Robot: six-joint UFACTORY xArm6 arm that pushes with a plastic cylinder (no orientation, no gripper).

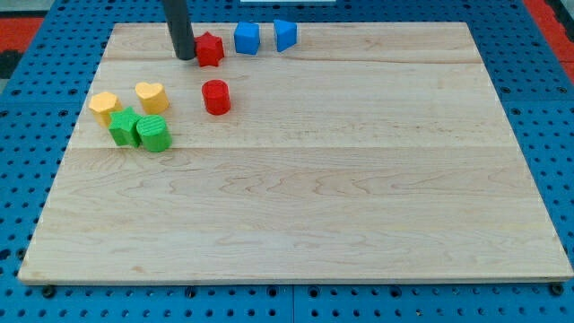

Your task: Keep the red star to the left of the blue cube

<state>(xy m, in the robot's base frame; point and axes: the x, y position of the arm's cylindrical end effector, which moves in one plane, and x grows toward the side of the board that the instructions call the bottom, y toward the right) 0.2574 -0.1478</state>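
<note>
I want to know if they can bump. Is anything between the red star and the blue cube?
No. In the camera view only bare board separates the red star from the blue cube. My tip sits at the star's left.

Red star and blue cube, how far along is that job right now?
Done, as it looks: the red star already sits to the view's left of the blue cube, a small gap between them. In hand: my tip stands at the star's left side, touching or nearly so. Left: only keeping that order; a push rightwards could shove the star into the cube.
</note>
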